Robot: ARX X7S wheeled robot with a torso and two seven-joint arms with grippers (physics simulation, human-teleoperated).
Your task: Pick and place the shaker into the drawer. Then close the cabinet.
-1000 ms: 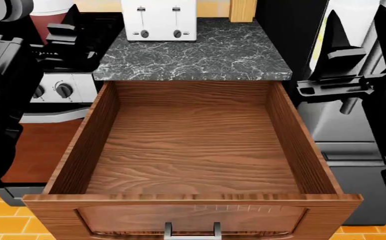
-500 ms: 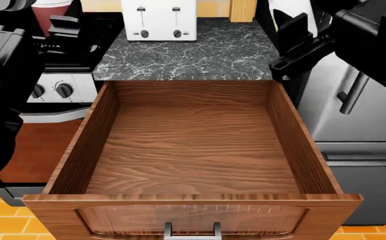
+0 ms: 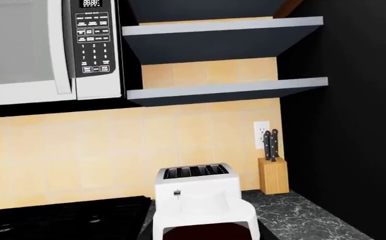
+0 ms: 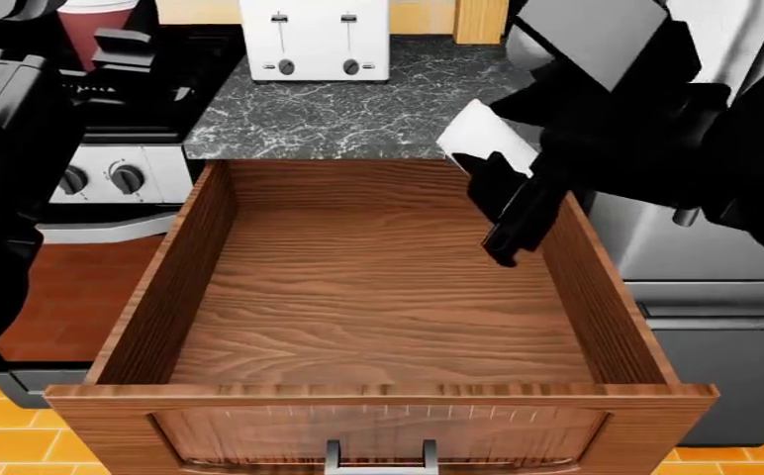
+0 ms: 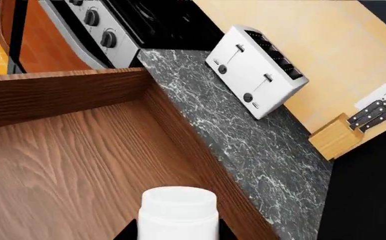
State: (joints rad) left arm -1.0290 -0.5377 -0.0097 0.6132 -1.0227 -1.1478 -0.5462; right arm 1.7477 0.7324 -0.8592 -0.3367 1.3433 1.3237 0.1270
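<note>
The drawer [image 4: 355, 297] of reddish-brown wood is pulled fully out below the counter, and its silver handle [image 4: 379, 457] shows at the near edge. My right gripper [image 4: 495, 170] is shut on the white shaker [image 4: 481, 134], holding it tilted above the drawer's back right corner. In the right wrist view the shaker [image 5: 178, 210] sits between dark fingers [image 5: 127, 233], over the drawer floor [image 5: 59, 165] beside its back wall. My left gripper [image 4: 116, 59] hangs over the stove at the far left, holding a red cup with a white top [image 4: 92, 18]; its jaws show at the bottom of its wrist view.
A white toaster [image 4: 316, 40] and a knife block [image 4: 479, 20] stand at the back of the dark marble counter [image 4: 382, 114]. The stove with knobs [image 4: 105, 176] is at the left, a steel appliance [image 4: 713, 237] at the right. A microwave [image 3: 46, 50] and shelves [image 3: 226, 90] hang above.
My right arm has swung in from the right, over the steel appliance, to above the drawer's back right corner, bringing the white shaker into sight. The left arm has barely moved.
</note>
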